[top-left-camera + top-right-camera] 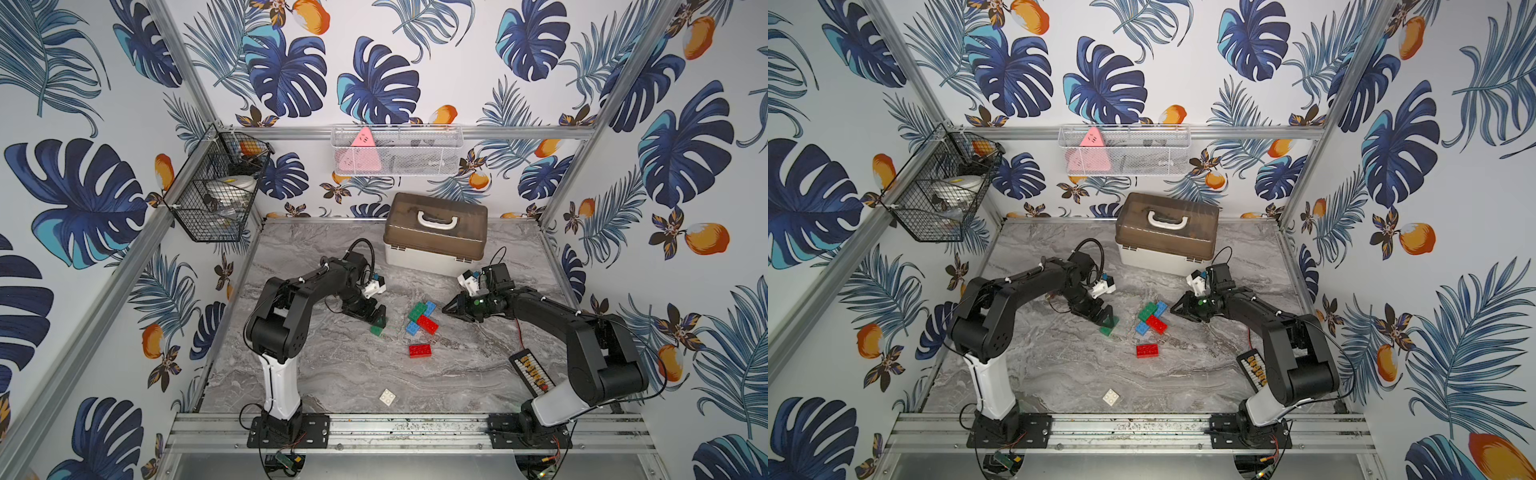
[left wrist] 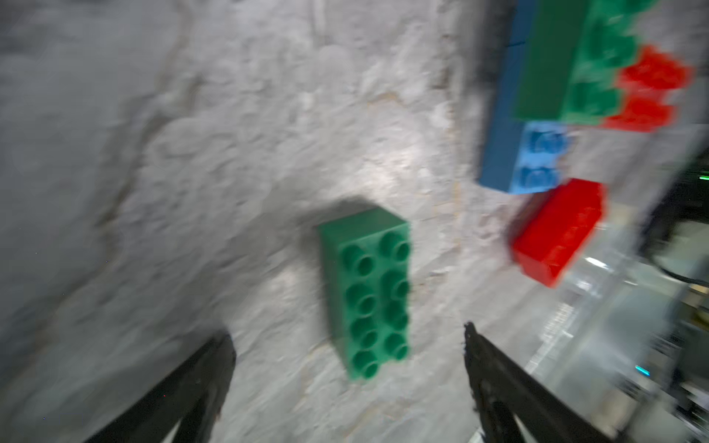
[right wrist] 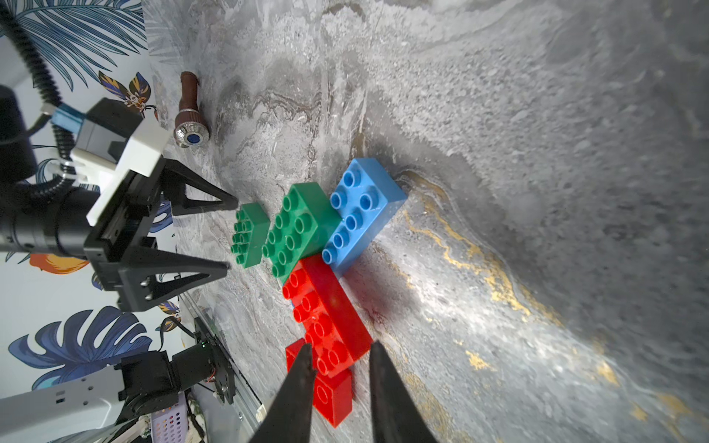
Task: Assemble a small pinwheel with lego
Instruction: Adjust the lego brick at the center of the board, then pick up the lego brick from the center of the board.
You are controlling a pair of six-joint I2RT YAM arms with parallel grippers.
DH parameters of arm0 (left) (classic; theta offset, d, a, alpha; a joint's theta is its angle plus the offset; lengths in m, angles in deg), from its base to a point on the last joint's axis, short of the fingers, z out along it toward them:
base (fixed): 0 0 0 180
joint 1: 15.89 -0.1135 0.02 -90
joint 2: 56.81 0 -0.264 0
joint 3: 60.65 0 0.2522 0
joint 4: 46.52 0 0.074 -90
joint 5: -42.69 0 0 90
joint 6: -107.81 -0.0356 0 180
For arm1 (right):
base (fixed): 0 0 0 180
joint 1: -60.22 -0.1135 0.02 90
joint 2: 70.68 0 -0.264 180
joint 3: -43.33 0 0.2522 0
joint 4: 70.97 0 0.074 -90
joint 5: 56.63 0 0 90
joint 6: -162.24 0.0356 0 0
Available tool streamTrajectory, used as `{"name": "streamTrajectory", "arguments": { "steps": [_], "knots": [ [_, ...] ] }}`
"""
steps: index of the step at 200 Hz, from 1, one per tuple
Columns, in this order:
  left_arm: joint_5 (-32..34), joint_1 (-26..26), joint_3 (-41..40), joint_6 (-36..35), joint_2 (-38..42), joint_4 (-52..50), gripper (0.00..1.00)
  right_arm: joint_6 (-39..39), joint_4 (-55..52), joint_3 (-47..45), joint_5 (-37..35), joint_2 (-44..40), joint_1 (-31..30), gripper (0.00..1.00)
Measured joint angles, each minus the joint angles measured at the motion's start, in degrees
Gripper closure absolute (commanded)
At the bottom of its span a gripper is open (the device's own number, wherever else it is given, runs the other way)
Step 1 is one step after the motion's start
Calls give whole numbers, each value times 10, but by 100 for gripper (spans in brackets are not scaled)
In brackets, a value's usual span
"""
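Note:
A loose green brick lies studs up on the marble table. My left gripper hovers just over it, open wide, its fingers clear on both sides. To the right sits the partly built pinwheel: a green brick, a blue brick and a red brick joined on a lower blue one. My right gripper points at its red arm, narrowly open and holding nothing. A loose red brick and the white square brick lie nearer the front.
A storage box with a brown lid stands at the back. A black board with yellow connectors lies by the right arm. A small brown cylinder rests behind the left gripper. Wire baskets hang on the walls.

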Motion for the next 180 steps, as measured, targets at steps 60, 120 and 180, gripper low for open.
{"name": "streamTrajectory", "arguments": {
  "steps": [60,120,180],
  "knots": [
    [106,76,-230,91,182,263,1,6,10,-16,3,-5,0,72],
    [173,120,-214,68,155,302,15,6,14,-14,8,-21,0,72],
    [186,120,-234,29,153,271,32,6,15,-14,17,-27,0,73]
  ]
}}
